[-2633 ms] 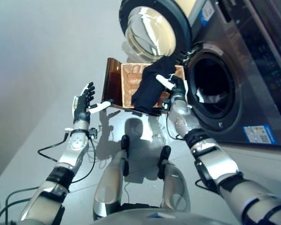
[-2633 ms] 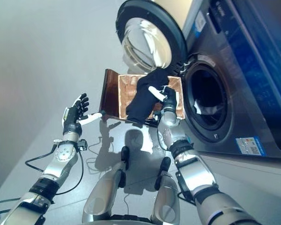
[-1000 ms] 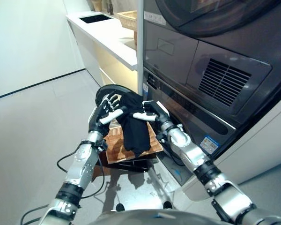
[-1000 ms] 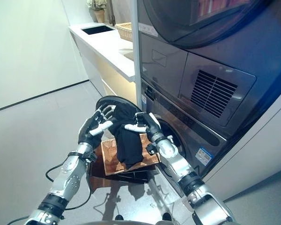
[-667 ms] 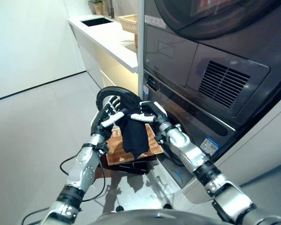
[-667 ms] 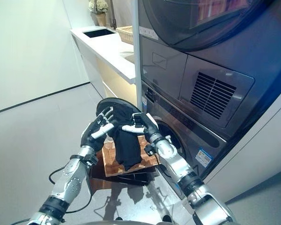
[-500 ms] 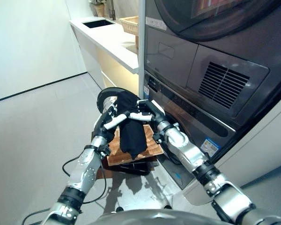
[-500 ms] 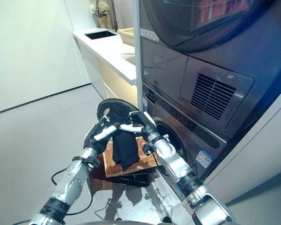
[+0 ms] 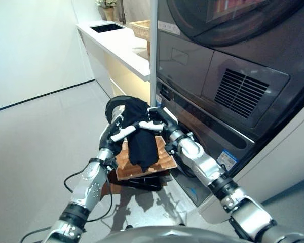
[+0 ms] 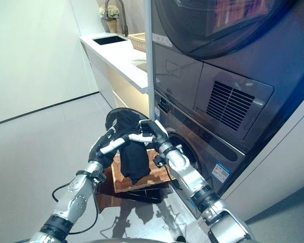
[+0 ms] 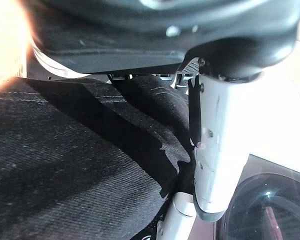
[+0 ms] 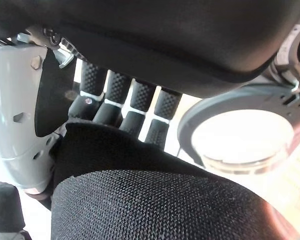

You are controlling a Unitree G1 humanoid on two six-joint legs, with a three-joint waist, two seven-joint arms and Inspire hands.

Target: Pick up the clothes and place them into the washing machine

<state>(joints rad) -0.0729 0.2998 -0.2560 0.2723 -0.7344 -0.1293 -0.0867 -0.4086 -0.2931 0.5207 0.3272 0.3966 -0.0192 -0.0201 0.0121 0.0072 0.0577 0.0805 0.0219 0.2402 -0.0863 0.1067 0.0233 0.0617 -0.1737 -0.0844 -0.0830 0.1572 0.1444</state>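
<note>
Bright, even light; wrist-view glare

The round dark drum opening of the lower grey washing machine (image 10: 190, 152) lies just past the right robot hand (image 10: 151, 132), partly hidden behind that arm. The black garment (image 9: 140, 136) hangs between both robot hands. The left robot hand (image 9: 117, 126) is at the garment, clear of the open round glass door (image 9: 115, 105). Below, the brown wicker basket (image 9: 159, 160) sits before the machine.
</note>
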